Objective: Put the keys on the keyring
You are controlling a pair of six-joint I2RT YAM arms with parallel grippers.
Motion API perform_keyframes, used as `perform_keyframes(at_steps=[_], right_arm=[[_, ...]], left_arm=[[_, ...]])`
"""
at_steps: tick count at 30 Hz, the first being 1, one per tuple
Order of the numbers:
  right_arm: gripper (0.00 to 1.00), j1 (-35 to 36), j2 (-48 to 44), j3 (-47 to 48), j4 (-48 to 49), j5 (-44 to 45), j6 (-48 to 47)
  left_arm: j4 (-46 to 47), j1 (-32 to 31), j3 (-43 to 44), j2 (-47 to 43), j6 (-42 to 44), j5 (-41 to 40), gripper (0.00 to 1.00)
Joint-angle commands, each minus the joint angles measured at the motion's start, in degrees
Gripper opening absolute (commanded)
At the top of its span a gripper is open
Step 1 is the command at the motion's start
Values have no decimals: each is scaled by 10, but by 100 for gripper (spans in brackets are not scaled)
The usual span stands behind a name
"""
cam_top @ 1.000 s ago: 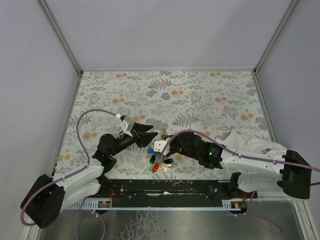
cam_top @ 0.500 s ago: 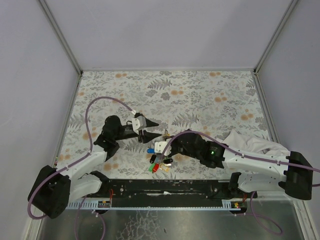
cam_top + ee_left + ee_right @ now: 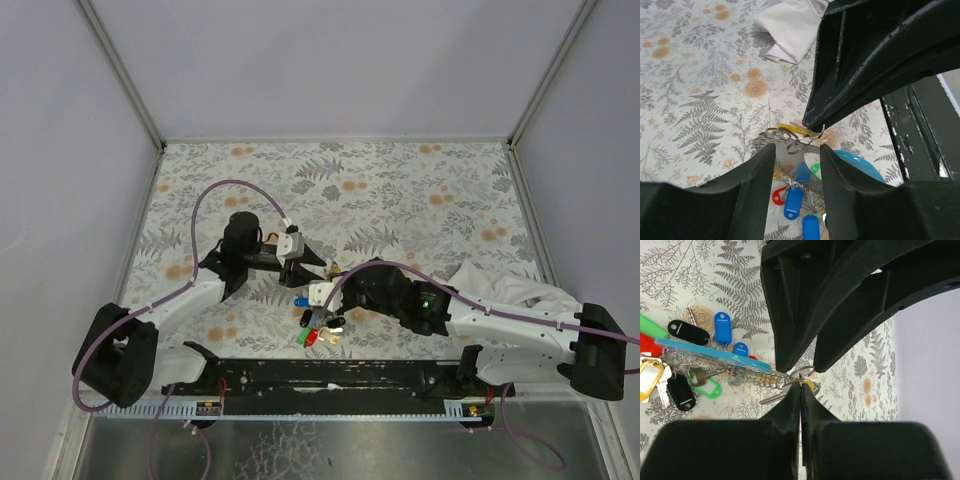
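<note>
Right gripper (image 3: 801, 387) was fully closed, its tips pinching the thin wire of the keyring (image 3: 803, 373) over the patterned table (image 3: 400, 190). The left gripper (image 3: 797, 150) stood partly open and held nothing. Both tools met tip to tip at the ring. In the left wrist view, the ring lay straight ahead of the left fingers (image 3: 757, 170), on the line of the gap between them and slightly above it. An advance along the left tool's own axis therefore appeared to be what the coming move required. A yellow key (image 3: 791, 129) lay at the pinch with its long axis crosswise to that approach and nearly level. The keys (image 3: 316, 330) already bunched lay toward the arm bases, trailing from a wire coil and the blue strap (image 3: 715, 354) beside the right tool. Neither arm was clearly nearer, as both sets of fingertips were at the ring. Whether the yellow key was threaded on the ring, merely touching it, or also caught in the pinch could not be determined. The ring was very small in the overhead view, and the left fingers cut off part of the right wrist view.
</note>
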Motion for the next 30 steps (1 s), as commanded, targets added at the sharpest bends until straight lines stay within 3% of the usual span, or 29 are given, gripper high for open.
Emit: perform_keyframes(at_steps=[1, 9, 15, 22, 30], right_arm=[[0, 5, -10, 32, 18, 2, -6], [0, 5, -6, 35, 16, -6, -2], [0, 5, -11, 33, 11, 3, 1], [0, 5, -30, 18, 10, 17, 12], [0, 5, -39, -1, 7, 2, 37]], left_arm=[[-51, 5, 30, 11, 38, 53, 39], [-50, 5, 40, 30, 33, 85, 30], [-55, 5, 37, 25, 32, 69, 0], [-4, 5, 5, -6, -24, 14, 0], [189, 5, -70, -49, -224, -133, 0]])
